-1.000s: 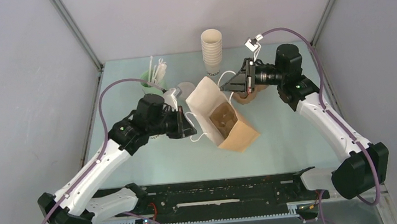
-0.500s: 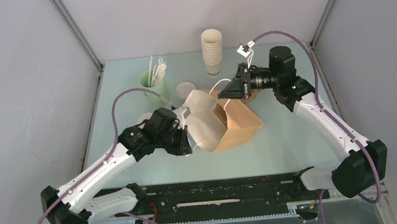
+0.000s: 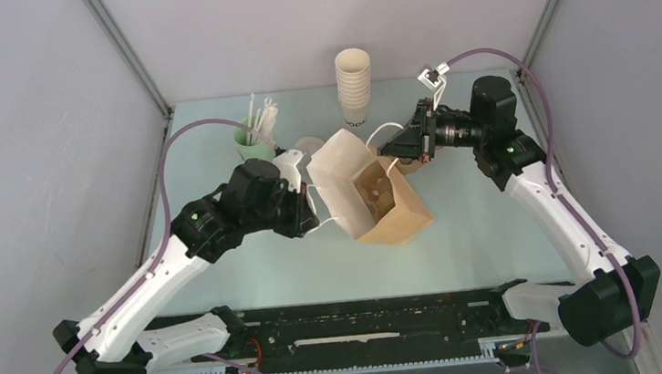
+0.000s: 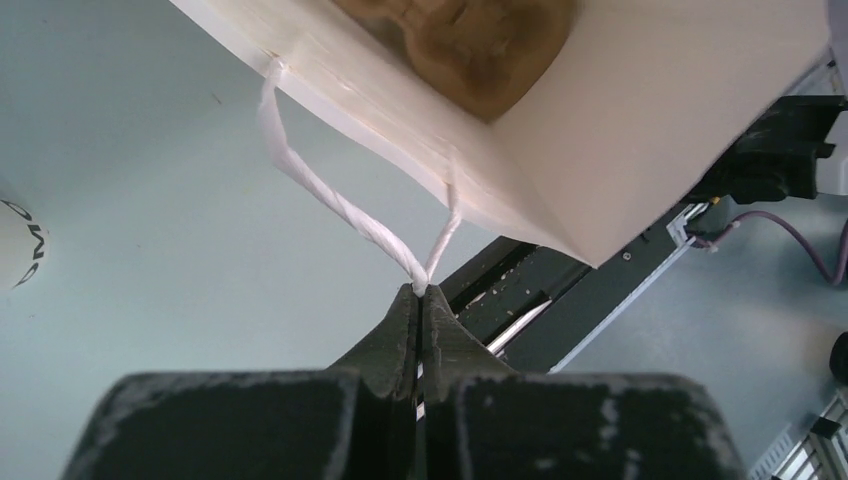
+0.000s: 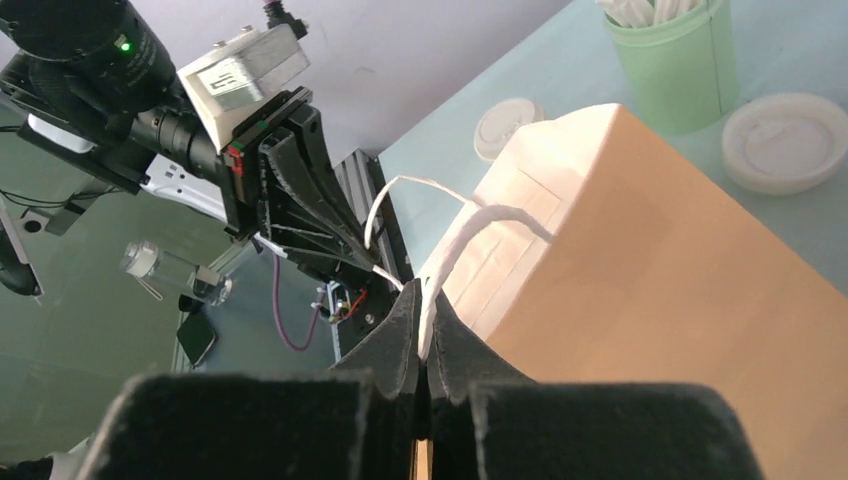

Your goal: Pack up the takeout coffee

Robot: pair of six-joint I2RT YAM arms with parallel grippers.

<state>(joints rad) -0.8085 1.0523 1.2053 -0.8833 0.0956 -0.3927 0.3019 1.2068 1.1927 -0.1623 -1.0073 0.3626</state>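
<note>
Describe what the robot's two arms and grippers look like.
The left arm and right arm have white link shells, black joints and black bases. A purple cable loops along each, and a green light glows on each. The left gripper and right gripper are black, with two tapered fingers narrowing to thin tips. A white camera sits above the right wrist.

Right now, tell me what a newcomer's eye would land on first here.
The brown paper bag in the middle, mouth gaping upward. The left gripper and right gripper each pinch one white rope handle, holding it open. Behind it stand a tall stack of white cups and a green cup of straws.
</note>
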